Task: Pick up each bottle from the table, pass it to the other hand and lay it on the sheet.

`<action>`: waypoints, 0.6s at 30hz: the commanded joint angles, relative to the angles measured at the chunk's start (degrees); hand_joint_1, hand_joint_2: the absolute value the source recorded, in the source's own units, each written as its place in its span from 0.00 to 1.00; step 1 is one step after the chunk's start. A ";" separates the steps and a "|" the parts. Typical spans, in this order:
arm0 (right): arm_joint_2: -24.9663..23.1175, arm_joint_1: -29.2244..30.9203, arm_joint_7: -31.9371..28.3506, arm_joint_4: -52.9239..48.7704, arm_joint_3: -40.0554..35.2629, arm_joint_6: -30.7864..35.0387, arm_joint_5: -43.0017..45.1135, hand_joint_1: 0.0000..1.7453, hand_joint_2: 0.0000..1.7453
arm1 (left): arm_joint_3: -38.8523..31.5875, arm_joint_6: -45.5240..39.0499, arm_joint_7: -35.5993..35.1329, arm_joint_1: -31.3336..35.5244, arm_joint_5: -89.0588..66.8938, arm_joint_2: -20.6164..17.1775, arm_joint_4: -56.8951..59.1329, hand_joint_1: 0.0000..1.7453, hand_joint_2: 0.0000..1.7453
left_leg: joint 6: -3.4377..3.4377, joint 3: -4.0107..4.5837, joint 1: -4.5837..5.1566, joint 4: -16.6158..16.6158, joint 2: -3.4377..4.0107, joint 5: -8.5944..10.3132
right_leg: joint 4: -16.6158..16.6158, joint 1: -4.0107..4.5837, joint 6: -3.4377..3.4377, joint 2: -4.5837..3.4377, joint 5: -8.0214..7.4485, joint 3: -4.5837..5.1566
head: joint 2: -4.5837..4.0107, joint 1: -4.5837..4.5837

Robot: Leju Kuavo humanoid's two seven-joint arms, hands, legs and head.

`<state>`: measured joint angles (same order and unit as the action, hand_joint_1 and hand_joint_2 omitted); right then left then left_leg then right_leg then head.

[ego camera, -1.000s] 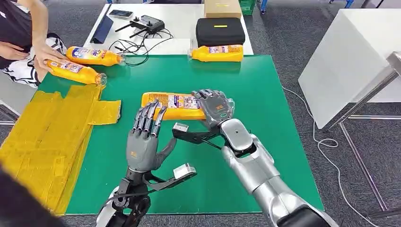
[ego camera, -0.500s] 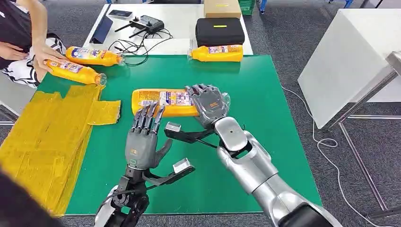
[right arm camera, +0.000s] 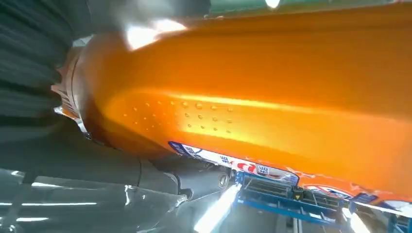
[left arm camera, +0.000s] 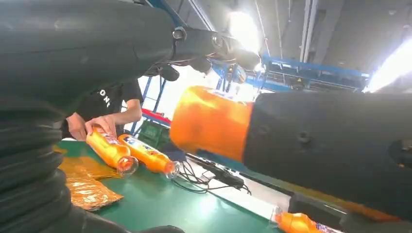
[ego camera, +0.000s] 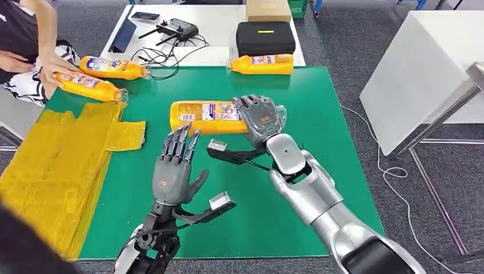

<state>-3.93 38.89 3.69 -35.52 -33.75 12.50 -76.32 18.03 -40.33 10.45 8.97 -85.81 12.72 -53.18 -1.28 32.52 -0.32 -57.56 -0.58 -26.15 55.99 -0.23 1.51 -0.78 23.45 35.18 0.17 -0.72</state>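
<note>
The right hand [ego camera: 259, 117] has its fingers [ego camera: 246, 103] wrapped around one end of an orange bottle [ego camera: 206, 117], holding it level above the green worktop [ego camera: 319, 114]. The left hand [ego camera: 173, 174] is just below it, palm down, fingers [ego camera: 180, 141] spread and holding nothing. Two bottles [ego camera: 97, 77] lie by the yellow sheet [ego camera: 51, 165] under a person's hand [ego camera: 54, 63]; another bottle [ego camera: 262, 64] lies at the far edge.

black case [ego camera: 265, 37], cardboard box [ego camera: 268, 9], cables [ego camera: 165, 54] on white table [ego camera: 222, 23].
</note>
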 commanded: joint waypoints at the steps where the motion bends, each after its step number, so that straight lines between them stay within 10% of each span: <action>1: -0.64 2.59 -5.35 6.65 -1.10 -2.80 2.55 1.00 1.00 | 0.68 0.33 0.53 2.56 0.43 -0.07 4.80 0.00 1.00 | 0.04 -0.33 -0.02 0.08 0.05 -0.10 | -0.06 0.03 -0.01 0.06 0.10 -0.31 | 0.00 0.00; 18: 0.09 -0.08 -18.51 1.54 -7.16 -15.57 13.53 1.00 1.00 | 0.72 0.33 1.26 2.82 1.31 0.29 5.01 0.00 1.00 | 0.05 -0.36 -0.03 0.07 0.05 -0.13 | -0.05 0.04 -0.02 0.06 0.12 -0.35 | 0.00 0.00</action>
<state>-4.61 37.22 -13.81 -33.16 -36.74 -1.57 -64.54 18.29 -40.33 11.78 9.36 -84.59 13.51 -51.21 -1.28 32.52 -0.32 -57.56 -0.58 -26.16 55.99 -0.23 1.51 -0.78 23.45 35.18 0.17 -0.72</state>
